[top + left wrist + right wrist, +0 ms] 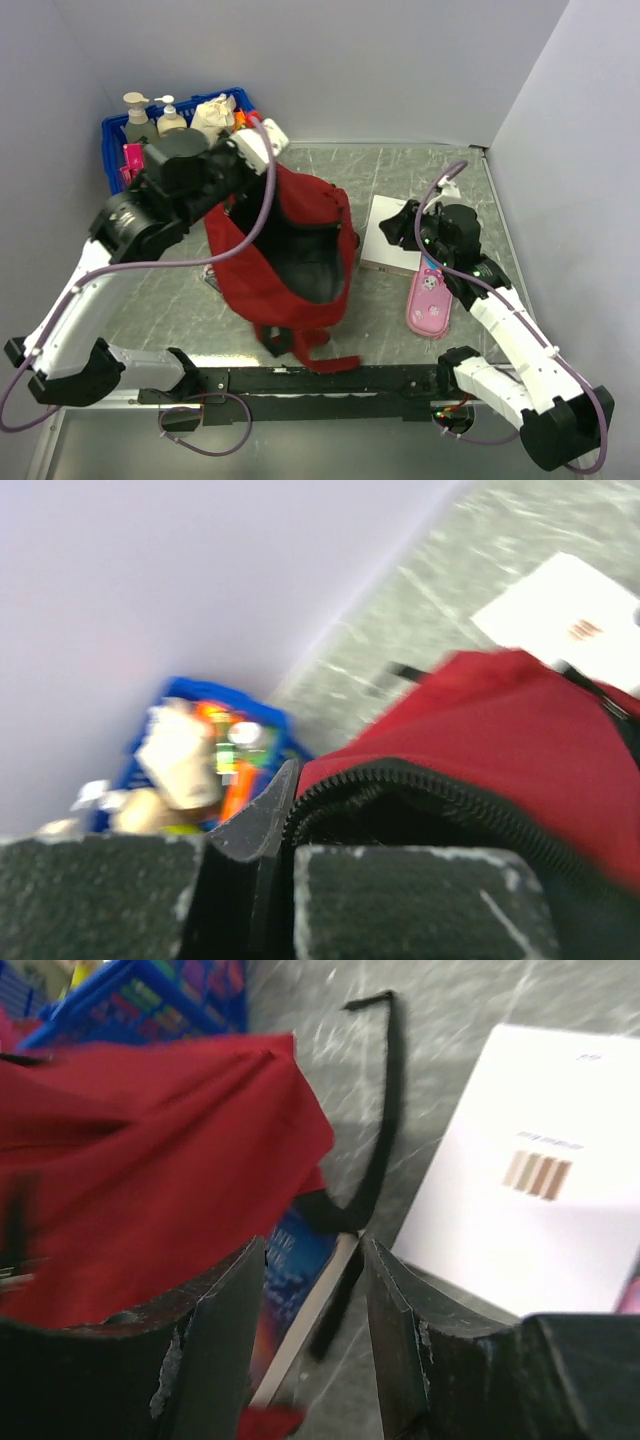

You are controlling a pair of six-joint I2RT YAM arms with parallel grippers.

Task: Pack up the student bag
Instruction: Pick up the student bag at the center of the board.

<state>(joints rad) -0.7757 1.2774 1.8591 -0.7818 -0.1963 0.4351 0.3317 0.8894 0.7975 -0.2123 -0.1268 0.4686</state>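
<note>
Two arms are working the student bag (245,275), which is hanging open-mouthed from the left gripper over the middle of the table. The left gripper (255,870), fingers pressed together, is pinching the bag's zippered rim at its far left side and propping the mouth up. The right gripper (315,1260), just right of the bag, is hovering with jaws apart over a white box, pointing toward a blue-covered book (290,1270) that is lying partly under the bag's red cloth, with a black strap (385,1110) trailing beside it.

The likely risk is that jaws closing here catch strap or cloth along with the book, dragging the bag and pulling the rim out of the left pinch, so the mouth sags shut.

The right wrist view alone is making that tucked-under book plain. Only the top view is showing the bag's open mouth and the whole pink pencil case (428,300) lying to the right of the bag.
</note>
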